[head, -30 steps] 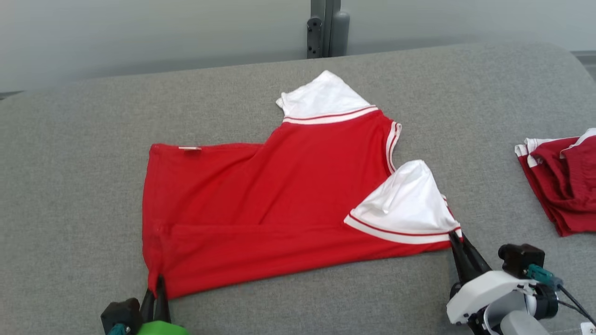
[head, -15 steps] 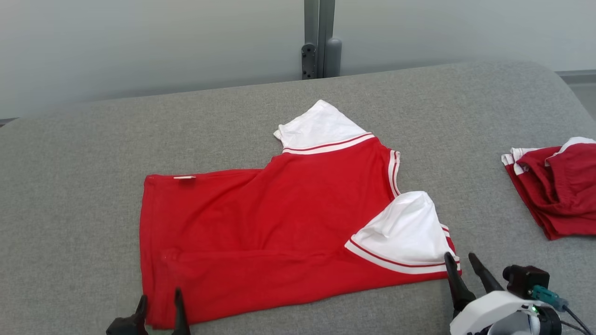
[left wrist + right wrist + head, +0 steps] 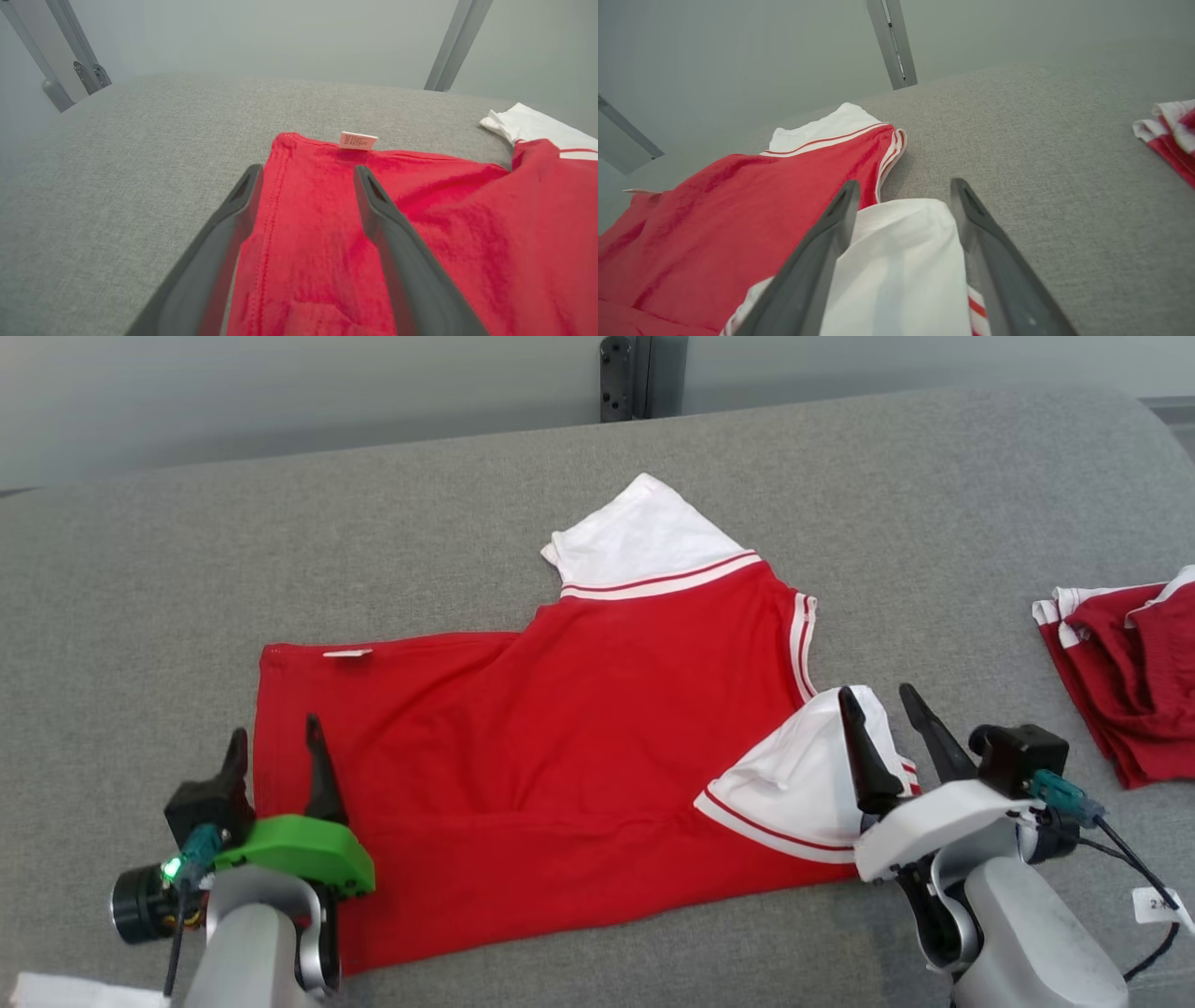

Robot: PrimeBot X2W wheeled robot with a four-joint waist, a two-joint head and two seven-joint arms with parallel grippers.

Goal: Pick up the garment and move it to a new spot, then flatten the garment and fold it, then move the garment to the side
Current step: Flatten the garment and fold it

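A red garment (image 3: 560, 737) with white sleeves lies spread on the grey padded surface (image 3: 140, 597), its near edge folded over. A small white tag (image 3: 358, 140) sticks out of its far left hem. My left gripper (image 3: 273, 747) hovers open over the garment's left hem, which shows between the fingers (image 3: 308, 219) in the left wrist view. My right gripper (image 3: 882, 719) is open above the near white sleeve (image 3: 794, 775), and that sleeve (image 3: 901, 261) lies between its fingers in the right wrist view. Neither gripper holds cloth.
A pile of darker red and white garments (image 3: 1130, 663) sits at the right edge of the surface. A metal post (image 3: 621, 378) stands behind the far edge against a pale wall. A white scrap (image 3: 56, 989) shows at the lower left corner.
Both grippers were shut on the garment's near edge, then opened and let it go. They have since lifted and moved forward over the garment. The camera has also shifted.
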